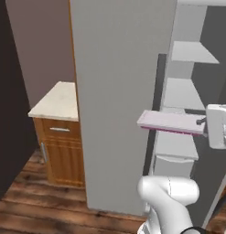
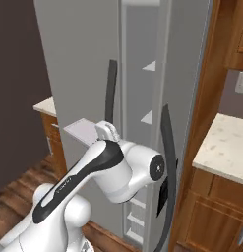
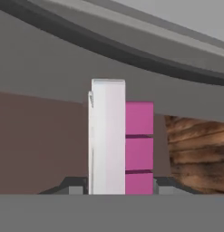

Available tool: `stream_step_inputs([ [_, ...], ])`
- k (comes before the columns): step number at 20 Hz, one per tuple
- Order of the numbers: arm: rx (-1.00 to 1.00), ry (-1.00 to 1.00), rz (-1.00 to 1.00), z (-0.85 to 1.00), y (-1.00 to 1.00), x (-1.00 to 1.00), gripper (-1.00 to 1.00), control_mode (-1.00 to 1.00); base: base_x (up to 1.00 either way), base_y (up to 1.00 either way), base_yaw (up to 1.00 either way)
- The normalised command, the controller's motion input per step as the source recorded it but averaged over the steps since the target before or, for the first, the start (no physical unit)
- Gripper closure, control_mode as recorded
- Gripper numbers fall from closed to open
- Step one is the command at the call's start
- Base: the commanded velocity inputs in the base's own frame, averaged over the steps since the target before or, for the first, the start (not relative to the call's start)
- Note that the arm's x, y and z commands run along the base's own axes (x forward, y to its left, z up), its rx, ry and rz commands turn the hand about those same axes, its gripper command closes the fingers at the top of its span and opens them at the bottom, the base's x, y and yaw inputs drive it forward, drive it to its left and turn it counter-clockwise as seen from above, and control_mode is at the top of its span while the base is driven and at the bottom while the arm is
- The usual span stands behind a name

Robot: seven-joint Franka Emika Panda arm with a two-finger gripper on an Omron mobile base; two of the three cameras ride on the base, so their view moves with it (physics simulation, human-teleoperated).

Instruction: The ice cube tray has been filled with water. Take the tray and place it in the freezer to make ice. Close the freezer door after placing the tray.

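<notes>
The ice cube tray [image 1: 171,122], flat and pale lavender with a pink edge, hangs level in the air with my gripper [image 1: 202,122] shut on its right end. It reaches left across the dark vertical handle [image 1: 158,98] of the grey freezer [image 1: 114,91]. To the right of that handle the unit stands open, with white shelves [image 1: 183,96] inside. In the hand view the tray [image 3: 108,136] runs straight away from my gripper [image 3: 118,188], pink cells on its right side, toward a grey door panel. From the right base view the tray [image 2: 82,130] pokes out behind my arm.
A wooden cabinet with a pale stone top [image 1: 57,103] stands left of the freezer, against a dark wall. Another stone counter [image 2: 226,147] on wooden cabinets sits to the right. The second door's long curved handle [image 2: 166,162] is close to my arm's elbow. The floor is wood planks.
</notes>
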Motion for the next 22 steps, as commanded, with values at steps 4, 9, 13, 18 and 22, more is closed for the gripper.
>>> stream_step_inputs([
  [4,0.00,0.00,0.00,0.00,0.00,0.00,1.00,1.00,0.08,0.72,-0.37],
  [9,0.00,0.00,0.00,0.00,0.00,0.00,1.00,1.00,-0.05,0.80,-0.38],
  [13,0.00,0.00,0.00,0.00,0.00,0.00,1.00,1.00,-0.12,0.52,-0.40],
  [18,0.00,0.00,0.00,0.00,0.00,0.00,1.00,1.00,-0.01,0.06,-0.44],
  [22,0.00,0.00,0.00,0.00,0.00,0.00,1.00,1.00,0.03,0.00,-0.42],
])
